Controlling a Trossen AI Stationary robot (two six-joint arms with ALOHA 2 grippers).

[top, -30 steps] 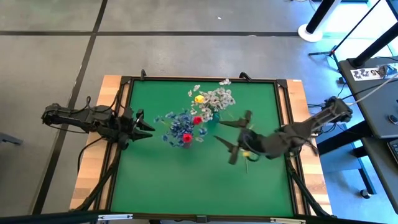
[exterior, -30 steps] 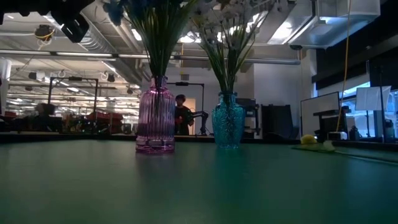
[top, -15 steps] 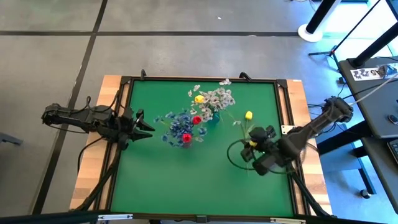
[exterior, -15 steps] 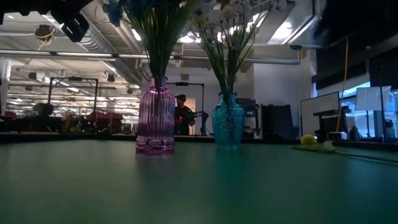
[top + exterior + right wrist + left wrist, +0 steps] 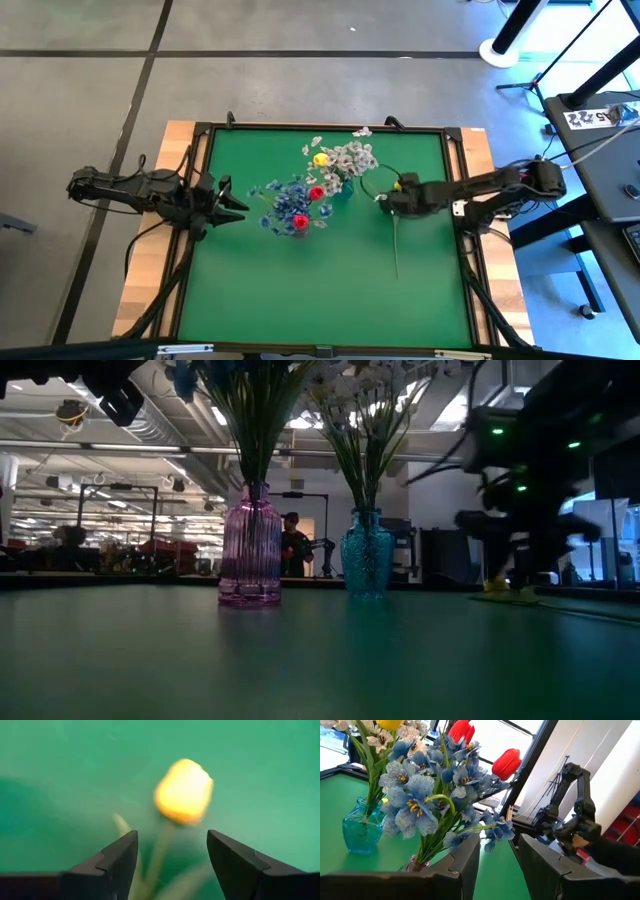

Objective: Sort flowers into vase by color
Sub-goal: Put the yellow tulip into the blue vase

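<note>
High view: green tabletop [image 5: 300, 290] w/ two vases near its far-middle. Pink vase's bunch, blue flowers [image 5: 285, 205] plus two red tulips [image 5: 308, 205], sits just left of centre. The other bunch, white flowers [image 5: 348, 158] w/ one yellow tulip [image 5: 320, 158], is closer to the far edge. Left gripper [image 5: 232, 202] waits at the left edge, fingers apart, holding nothing, tips pointing at the blue bunch. Right gripper [image 5: 388, 197] is low over the right half of the tabletop, just right of the white bunch. A loose yellow tulip [image 5: 398, 185] lies at its tip, thin green stem [image 5: 397, 250] running toward the near edge. Can't tell contact from here.

Low view: pink vase [image 5: 249, 550] and teal vase [image 5: 367, 554] stand upright, apart, green stems rising out of both. Right arm [image 5: 525, 510] is a dark shape near the right edge, down close to the surface. A bit of yellow [image 5: 497, 586] lies on the tabletop below it. Person [image 5: 293, 545] in the room behind, between the vases.

Left wrist view: both fingers [image 5: 465, 862] spread, empty. Blue flowers [image 5: 427, 795] and red tulips [image 5: 506, 763] close ahead. Teal vase [image 5: 362, 827] beyond them, right arm [image 5: 575, 820] farther off.

Right wrist view: fingers [image 5: 120, 855] parted, nothing between them. Yellow tulip [image 5: 184, 791] lies on the green just ahead, blurred, its stem passing between the finger tips. Not gripped.
</note>
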